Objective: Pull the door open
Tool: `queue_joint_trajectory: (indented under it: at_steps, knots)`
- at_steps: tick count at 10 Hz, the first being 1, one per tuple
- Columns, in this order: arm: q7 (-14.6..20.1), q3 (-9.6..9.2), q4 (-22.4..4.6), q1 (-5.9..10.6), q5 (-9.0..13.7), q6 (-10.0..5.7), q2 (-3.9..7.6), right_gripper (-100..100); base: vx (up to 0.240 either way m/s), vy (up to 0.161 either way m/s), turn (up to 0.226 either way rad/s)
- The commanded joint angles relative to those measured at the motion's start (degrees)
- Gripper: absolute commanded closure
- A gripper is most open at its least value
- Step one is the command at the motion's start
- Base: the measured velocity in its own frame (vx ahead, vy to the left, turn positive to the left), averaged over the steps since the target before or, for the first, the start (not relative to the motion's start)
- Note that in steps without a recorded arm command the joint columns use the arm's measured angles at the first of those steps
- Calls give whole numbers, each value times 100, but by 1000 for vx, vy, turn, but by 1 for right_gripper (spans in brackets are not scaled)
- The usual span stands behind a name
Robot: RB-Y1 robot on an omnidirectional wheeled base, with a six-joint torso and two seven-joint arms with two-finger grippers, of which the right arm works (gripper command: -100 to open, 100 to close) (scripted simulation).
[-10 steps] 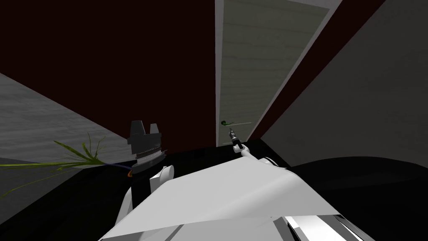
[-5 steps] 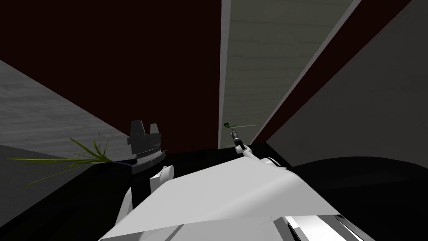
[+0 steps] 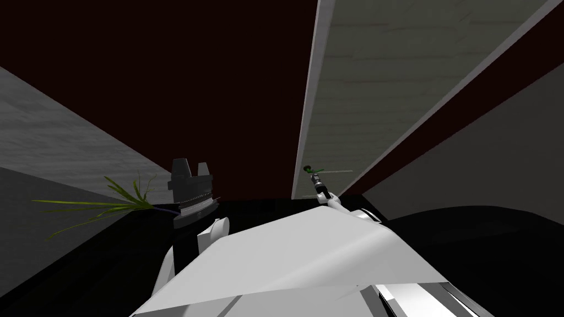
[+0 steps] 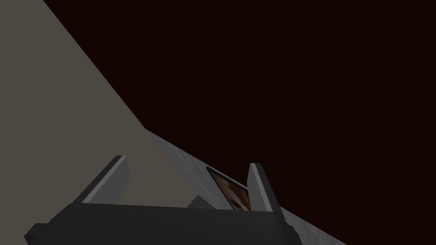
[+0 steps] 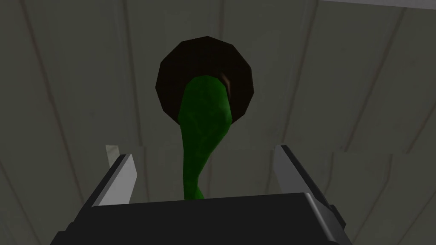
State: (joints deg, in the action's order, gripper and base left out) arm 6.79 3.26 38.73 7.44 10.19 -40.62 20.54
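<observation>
Inside a home: dark red walls [image 3: 193, 82], a pale grey planked door [image 3: 385, 82] with a green lever handle [image 5: 204, 127], and a long-leaved green houseplant [image 3: 104, 206].

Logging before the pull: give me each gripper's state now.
Left gripper: open, empty.
Right gripper: open, straddling the curved green door handle, not clamped.

head looks down, right wrist near handle [image 5: 204, 123]

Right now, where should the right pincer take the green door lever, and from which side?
Grip the green lever on its slim tapered end, clear of the dark round rose. Come straight at the door: the right pincer is open astride that end.
</observation>
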Motion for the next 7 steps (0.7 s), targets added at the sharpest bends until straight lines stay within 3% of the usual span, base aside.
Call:
queue_joint_trajectory:
  at_steps: [1, 2, 4, 5, 7]
  knots:
    - [70, 27, -159, 27, 18, -113, 74, -100, 95, -2, 35]
    - [159, 73, -218, -28, 48, -178, 184, -100, 139, -27, 133]
    - [155, 60, -313, 47, 41, -213, 175, -100, 86, -7, 40]
    - [155, 60, -313, 47, 41, -213, 175, 100, -5, -2, -1]
    - [155, 60, -313, 47, 41, -213, 175, 100, -14, -2, 0]
